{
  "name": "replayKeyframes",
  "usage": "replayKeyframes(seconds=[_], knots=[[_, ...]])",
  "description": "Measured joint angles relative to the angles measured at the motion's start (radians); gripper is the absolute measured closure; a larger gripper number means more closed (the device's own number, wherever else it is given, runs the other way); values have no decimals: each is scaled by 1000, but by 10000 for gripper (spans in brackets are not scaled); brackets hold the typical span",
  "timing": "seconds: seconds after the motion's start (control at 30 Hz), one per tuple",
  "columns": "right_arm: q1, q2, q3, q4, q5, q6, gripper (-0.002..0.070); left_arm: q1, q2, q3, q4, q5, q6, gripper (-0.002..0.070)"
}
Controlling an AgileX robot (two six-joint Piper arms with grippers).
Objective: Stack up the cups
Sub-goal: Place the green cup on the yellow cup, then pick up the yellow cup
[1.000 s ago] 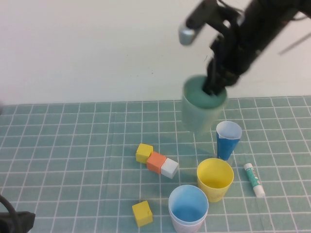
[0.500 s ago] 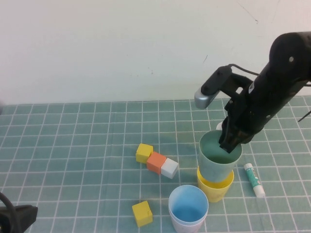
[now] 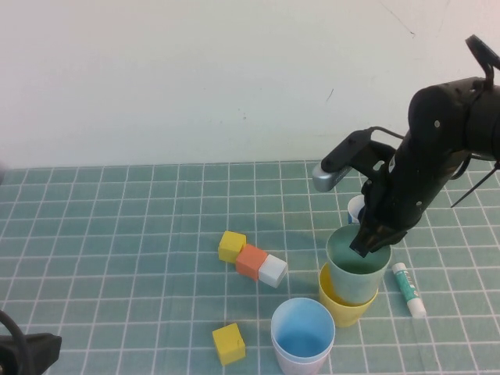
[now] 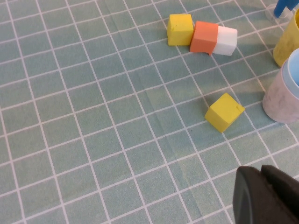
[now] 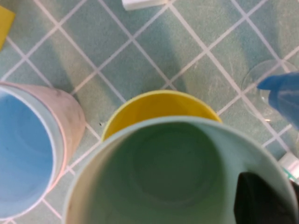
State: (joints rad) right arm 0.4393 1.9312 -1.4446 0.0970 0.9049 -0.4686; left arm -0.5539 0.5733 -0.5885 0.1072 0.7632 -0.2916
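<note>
With the yellow cup as landmark: far off to its left, at the table's near corner, the left gripper sits parked, fingers pressed together. Just left and nearer, the light blue cup nests in the pink cup. The pale green cup sits partly inside the yellow one, its rim pinched by the right gripper.
</note>
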Motion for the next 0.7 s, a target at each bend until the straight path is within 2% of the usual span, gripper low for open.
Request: replayKeyframes(seconds=[0.1, 0.2, 0.3, 0.4, 0.7], knots=[[0, 0, 0, 8, 2, 2, 592, 0, 0, 0, 0, 0, 0, 677], [0, 0, 0, 25, 6, 6, 462, 0, 0, 0, 0, 0, 0, 677], [0, 0, 0, 38, 22, 19, 370, 0, 0, 0, 0, 0, 0, 677], [0, 0, 0, 42, 61, 30, 339, 0, 0, 0, 0, 0, 0, 677], [0, 14, 0, 42, 63, 74, 326, 0, 0, 0, -2, 0, 0, 677]])
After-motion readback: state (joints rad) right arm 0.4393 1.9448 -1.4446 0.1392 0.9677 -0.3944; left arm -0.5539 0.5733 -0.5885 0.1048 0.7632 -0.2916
